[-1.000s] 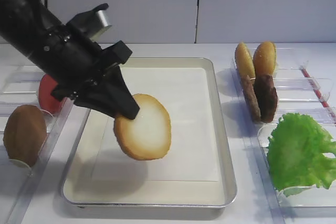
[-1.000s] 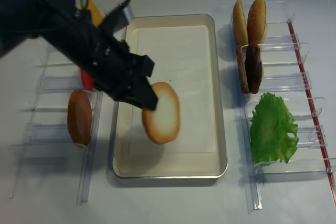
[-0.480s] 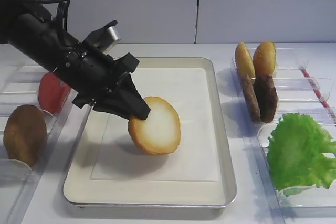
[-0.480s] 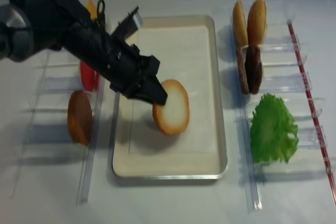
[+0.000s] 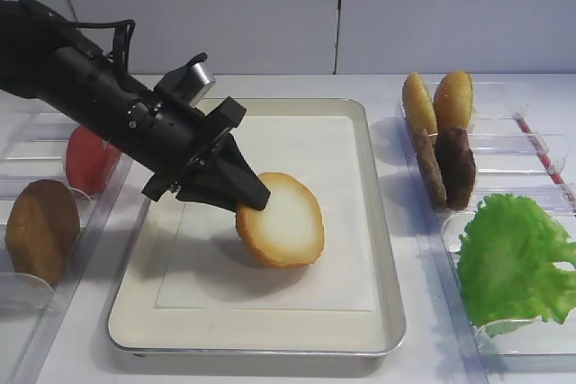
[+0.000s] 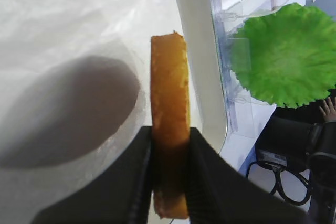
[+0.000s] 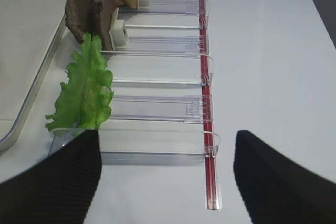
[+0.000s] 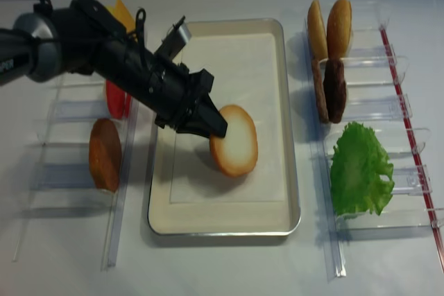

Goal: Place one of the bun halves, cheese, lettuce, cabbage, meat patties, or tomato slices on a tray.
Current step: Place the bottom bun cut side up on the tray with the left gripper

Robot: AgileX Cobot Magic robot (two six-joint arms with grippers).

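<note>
**A:** What do we have at the tray [image 5: 382, 249]?

**B:** We see a rectangular cream tray with a thin silvery metal rim and a white paper liner [image 5: 306, 146]. Over its middle the left gripper [image 5: 255, 200] is clamped on a round bun half [image 5: 283, 220], pale cream on the cut face with a toasted golden-brown rim.

**A:** How is it gripped?

**B:** In the left wrist view the two black fingers [image 6: 140, 182] press both flat sides, and we look at the bun's grainy golden edge [image 6: 169, 119]. It is tilted, cut face up and towards the front; its lower rim looks to be at the liner, though we cannot tell if it touches.

**A:** And the right gripper [image 7: 165, 179]?

**B:** Its ribbed black fingers stand wide apart with nothing between them, in front of the clear plastic holders [image 7: 157, 106] right of the tray.

**A:** What sits in those holders?

**B:** A frilly bright green lettuce leaf [image 5: 513, 258] nearest the front; behind it two dark, rough meat patties [image 5: 447, 166] on edge; furthest back two yellower golden bun halves [image 5: 438, 101], also on edge.

**A:** Left of the tray?

**B:** A smooth all-brown domed bun half [image 5: 40, 229], red tomato slices [image 5: 87, 157] behind it, and in the realsense view a corner of yellow-orange cheese [image 8: 122, 13] beyond the arm.
</note>
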